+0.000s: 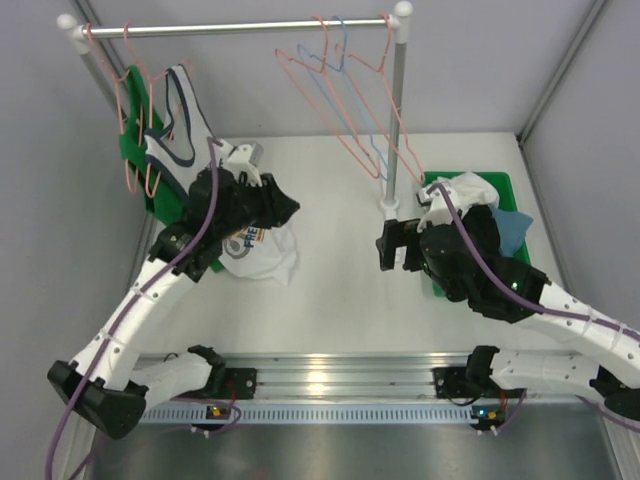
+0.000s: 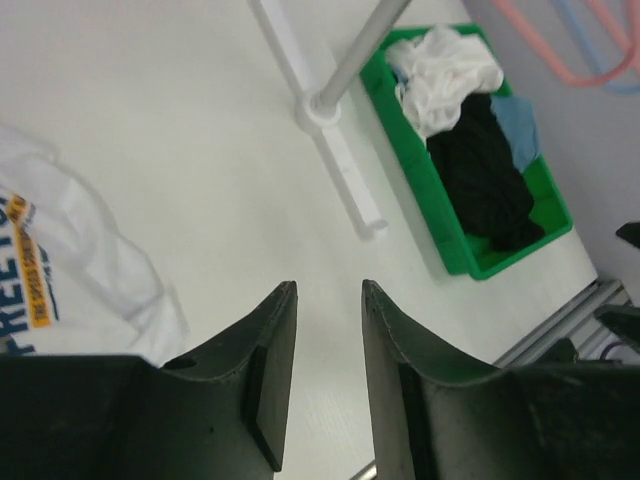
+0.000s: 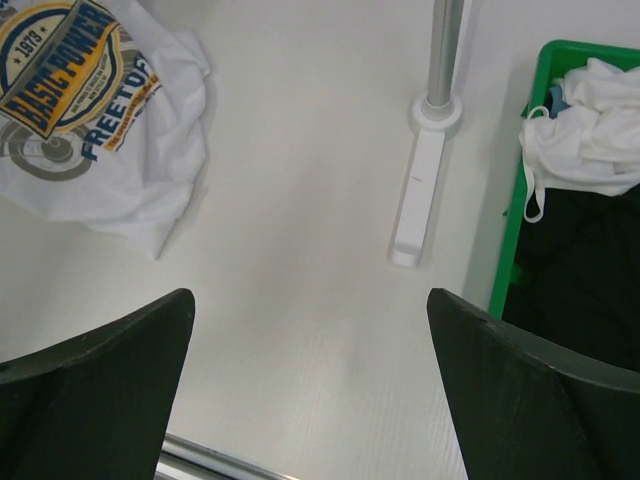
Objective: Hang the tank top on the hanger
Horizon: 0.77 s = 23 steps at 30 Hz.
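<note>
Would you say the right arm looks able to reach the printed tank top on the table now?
Probably yes: the right gripper is open, and only bare table lies between it and the tank top; the rack foot sits aside.

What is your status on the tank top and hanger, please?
Left gripper partly closed, right gripper open, both empty. Tank top's lower part spread on table, straps up by the hanger; seated or not, unclear. Left arm hides its middle.
</note>
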Available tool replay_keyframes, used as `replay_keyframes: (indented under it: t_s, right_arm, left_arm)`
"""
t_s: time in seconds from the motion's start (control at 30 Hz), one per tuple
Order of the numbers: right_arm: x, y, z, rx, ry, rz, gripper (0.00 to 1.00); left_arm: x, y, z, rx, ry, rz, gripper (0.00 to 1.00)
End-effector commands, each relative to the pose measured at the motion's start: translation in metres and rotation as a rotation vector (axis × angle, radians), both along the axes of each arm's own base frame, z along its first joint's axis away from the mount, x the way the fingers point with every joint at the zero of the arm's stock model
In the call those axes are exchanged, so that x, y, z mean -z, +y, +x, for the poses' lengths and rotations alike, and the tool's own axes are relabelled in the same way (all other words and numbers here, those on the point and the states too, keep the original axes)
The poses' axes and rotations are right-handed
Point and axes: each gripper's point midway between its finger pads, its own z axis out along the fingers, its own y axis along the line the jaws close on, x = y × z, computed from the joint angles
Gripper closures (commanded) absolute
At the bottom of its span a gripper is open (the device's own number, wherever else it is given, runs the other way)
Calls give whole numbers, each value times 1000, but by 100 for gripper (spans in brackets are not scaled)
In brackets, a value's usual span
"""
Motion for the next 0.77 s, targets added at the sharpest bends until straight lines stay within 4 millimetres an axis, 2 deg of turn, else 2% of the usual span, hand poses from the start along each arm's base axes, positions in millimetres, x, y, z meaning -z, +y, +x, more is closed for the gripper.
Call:
replay_keyframes:
  t_s: [0.0,0.03,0.07,0.13,0.17,0.27,0.4,0.73]
  right_arm:
    - [8,-10,1,53,12,54,0]
    - [19,-13,-2,54,27,41,0]
    - [24,-14,-3,61,37,48,0]
    - [39,-19,-7,68,57,41,0]
    - [45,-20,-8,78,67,50,0]
    - [62,-26,-12,100,92,59,0]
    - [78,-31,-12,150,132,36,0]
    - [78,-36,-3,239,129,9,0]
  left_arm:
    - [21,-16,-10,-37,-26,-19,63]
    - [29,-20,-15,-34,-19,-18,63]
    - [55,-30,-28,1,27,-5,63]
    - [62,-32,-34,-27,16,-29,63]
    - [80,-37,-45,-2,37,-16,63]
    - [99,-42,-56,-18,49,7,63]
    - [104,-48,-62,-13,32,46,62]
    - [107,-50,-59,7,24,101,62]
